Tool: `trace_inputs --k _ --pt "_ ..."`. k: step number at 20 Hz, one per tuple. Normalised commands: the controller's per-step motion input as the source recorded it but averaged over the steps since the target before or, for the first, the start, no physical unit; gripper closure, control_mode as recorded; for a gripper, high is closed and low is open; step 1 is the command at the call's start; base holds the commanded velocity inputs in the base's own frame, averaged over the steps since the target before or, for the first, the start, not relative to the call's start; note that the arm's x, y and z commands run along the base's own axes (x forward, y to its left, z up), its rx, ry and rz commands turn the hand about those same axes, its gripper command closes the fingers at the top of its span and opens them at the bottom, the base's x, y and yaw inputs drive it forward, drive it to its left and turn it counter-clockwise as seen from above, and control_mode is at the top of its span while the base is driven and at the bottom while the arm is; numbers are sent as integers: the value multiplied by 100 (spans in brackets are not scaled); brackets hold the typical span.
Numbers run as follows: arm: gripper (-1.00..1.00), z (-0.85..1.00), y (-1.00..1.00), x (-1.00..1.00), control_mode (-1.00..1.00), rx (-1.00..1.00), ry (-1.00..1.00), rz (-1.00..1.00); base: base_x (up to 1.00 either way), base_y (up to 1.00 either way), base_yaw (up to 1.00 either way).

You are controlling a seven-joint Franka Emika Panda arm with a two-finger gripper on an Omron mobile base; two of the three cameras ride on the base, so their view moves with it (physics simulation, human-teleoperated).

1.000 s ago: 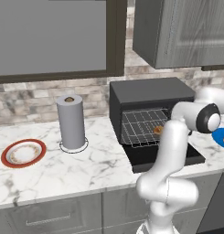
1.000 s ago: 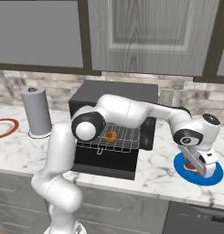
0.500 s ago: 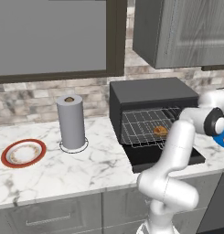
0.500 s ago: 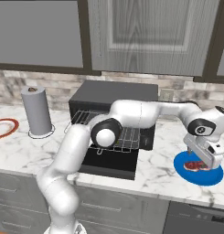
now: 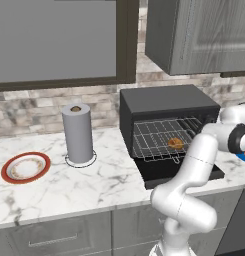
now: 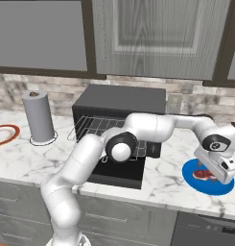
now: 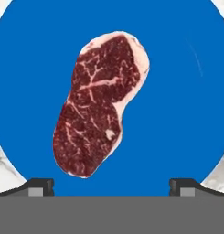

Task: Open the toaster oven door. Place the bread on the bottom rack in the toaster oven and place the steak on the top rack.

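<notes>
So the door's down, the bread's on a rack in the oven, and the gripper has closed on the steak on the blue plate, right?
Not quite: in the hand view the gripper is open above the steak, which lies loose on the blue plate. The rest is right.

**Kitchen worktop layout**

The toaster oven (image 5: 166,120) is sitting on the worktop (image 5: 94,182), its door (image 5: 179,172) lying open in front. The bread (image 5: 175,143) is resting on a rack inside. A paper-towel roll (image 5: 78,133) and a small plate (image 5: 25,167) are standing to its left. To its right, the steak (image 7: 99,103) is lying on another plate (image 7: 186,114).
</notes>
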Motion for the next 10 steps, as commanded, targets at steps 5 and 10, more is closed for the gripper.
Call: trace_inputs --k 5,10 --pt "-100 -18 9 22 -100 -8 -14 7 0 0 0" --pt "-100 -47 15 31 -100 -13 -4 4 0 0 0"
